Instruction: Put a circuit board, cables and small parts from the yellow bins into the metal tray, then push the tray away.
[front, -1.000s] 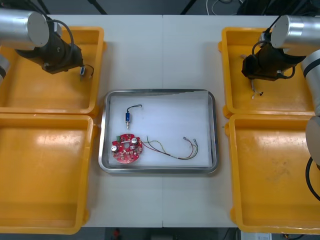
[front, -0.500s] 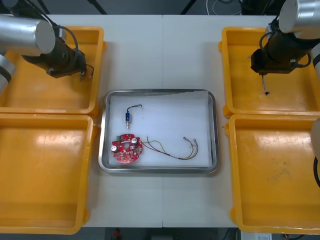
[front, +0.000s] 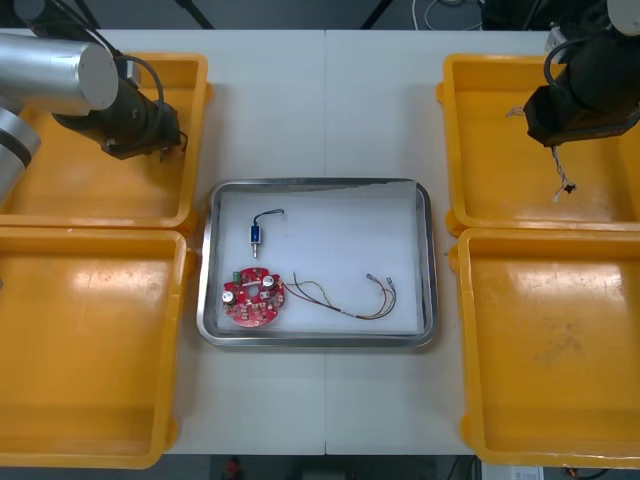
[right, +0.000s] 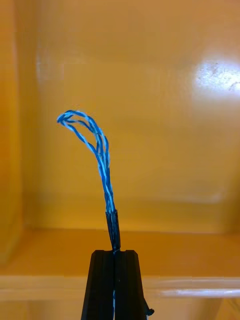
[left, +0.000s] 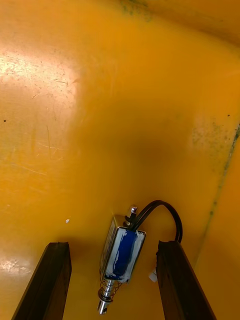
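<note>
A: Where's the right tool (front: 553, 143)?
B: Over the far right yellow bin (front: 480, 195), clamped on a blue and white cable (right: 101, 150) that dangles from it.
A: And the left tool (left: 114, 245)?
B: Above the far left yellow bin (front: 60, 195), fingers spread apart, with a small metal part (left: 121, 248) lying between them.
A: The tray (front: 205, 262)?
B: Mid-worktop (front: 325, 110), holding a circuit board (front: 253, 297), a red and yellow cable (front: 345, 298) and a second blue part (front: 257, 234).
</note>
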